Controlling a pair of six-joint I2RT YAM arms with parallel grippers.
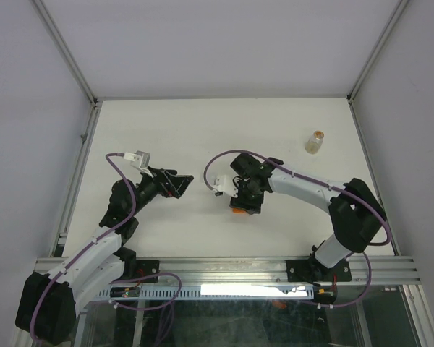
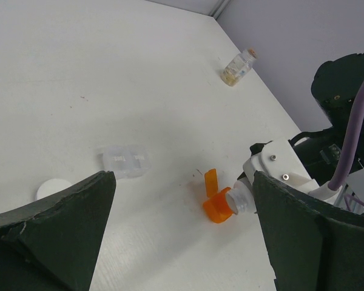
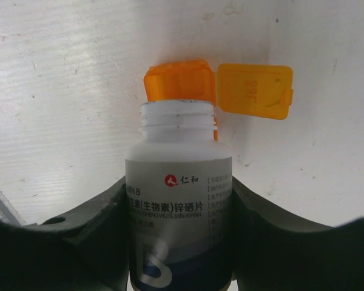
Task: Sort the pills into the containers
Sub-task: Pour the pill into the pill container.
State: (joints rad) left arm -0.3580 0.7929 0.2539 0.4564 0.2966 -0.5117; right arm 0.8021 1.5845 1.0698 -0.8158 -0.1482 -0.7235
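My right gripper is shut on a white bottle with a dark blue band, uncapped and tilted. The bottle's open mouth rests against the rim of the stubby orange cup, whose flip lid hangs open beside it. In the top view the cup peeks out under the right gripper. A clear vial with tan bits inside stands upright at the far right. My left gripper hangs open to the cup's left, empty. No loose pills show on the table.
A small clear plastic box and a round white cap lie on the table near my left gripper. Grey walls close in the white table on three sides, and an aluminium rail runs along its near edge.
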